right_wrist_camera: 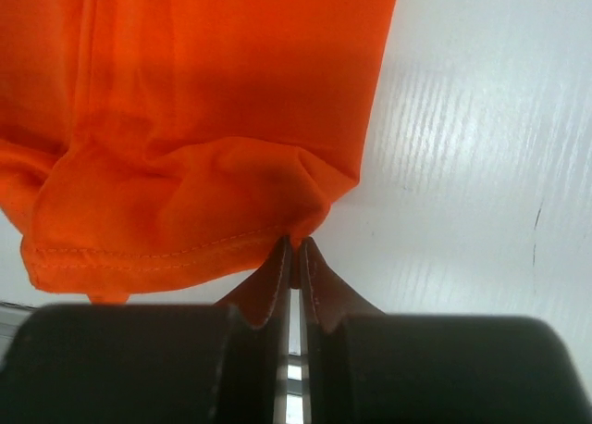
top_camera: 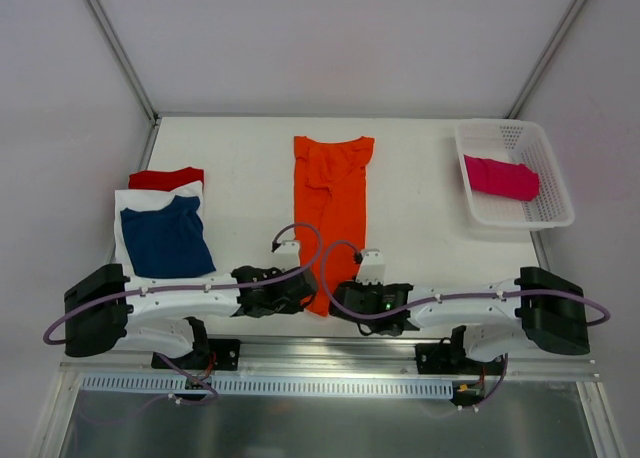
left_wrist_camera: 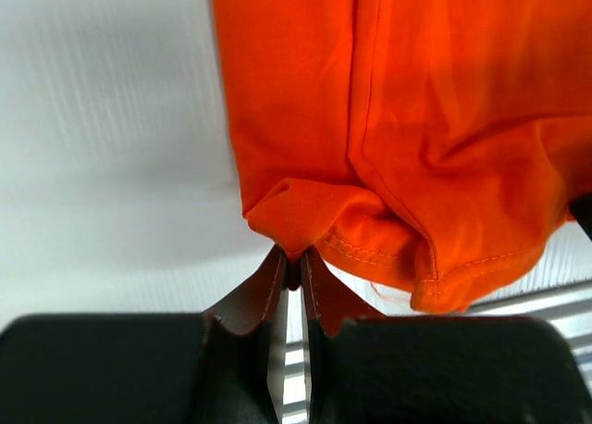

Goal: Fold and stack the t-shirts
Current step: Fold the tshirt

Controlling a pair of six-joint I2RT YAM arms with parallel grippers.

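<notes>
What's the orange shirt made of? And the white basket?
The orange t-shirt looks like soft, matte cloth, maybe cotton: it wrinkles and folds, and its hem is stitched. The white basket looks like stiff plastic, with a moulded mesh of little holes.

Open lane btwn orange shirt (top_camera: 333, 206) & basket (top_camera: 548, 200); shirt stack (top_camera: 165, 236) blocks L side.

Overhead view from the rear, downward; both wrist views close upon the same orange t-shirt (left_wrist_camera: 416, 118)

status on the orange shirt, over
Both shut: left gripper, right gripper, pinching orange shirt at near hem corners. Shirt folded narrow, mid-table. Left the stack, right the basket, neither in the way.
</notes>
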